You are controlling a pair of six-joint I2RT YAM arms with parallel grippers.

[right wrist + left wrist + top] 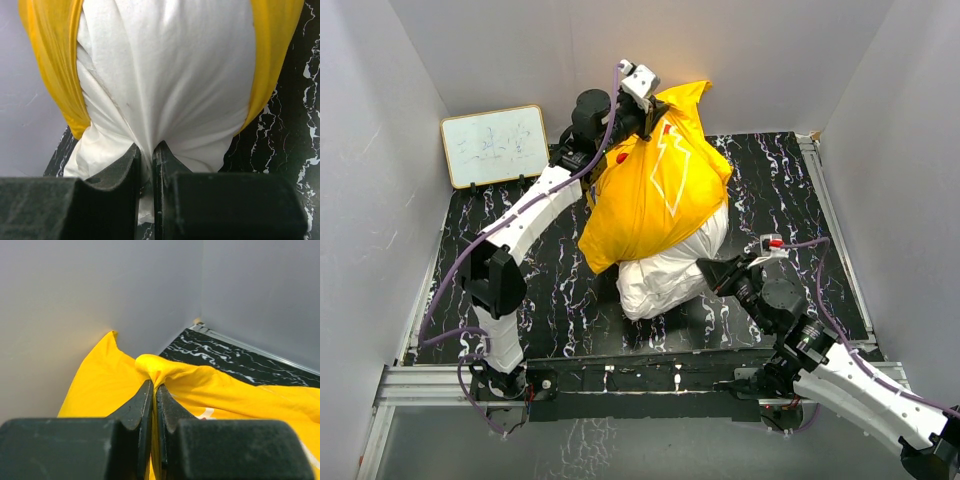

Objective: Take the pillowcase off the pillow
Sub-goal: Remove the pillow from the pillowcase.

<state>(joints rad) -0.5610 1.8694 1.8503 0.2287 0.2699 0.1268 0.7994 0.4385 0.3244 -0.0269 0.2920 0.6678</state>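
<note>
Grips a bunched corner of the pillowcase [655,190] in the left gripper [154,387], jaws pressed together on the yellow cloth, high by the back wall. Pinches a fold of the pillow [665,275] in the right gripper [146,150], jaws clamped on white fabric, low over the black marbled table [780,190]. Covers the pillow's upper part only, white end poking out below. Shows a white lightning-bolt outline on the yellow. Bears faint scribbles on the whiteboard [495,145], too pale to read.
</note>
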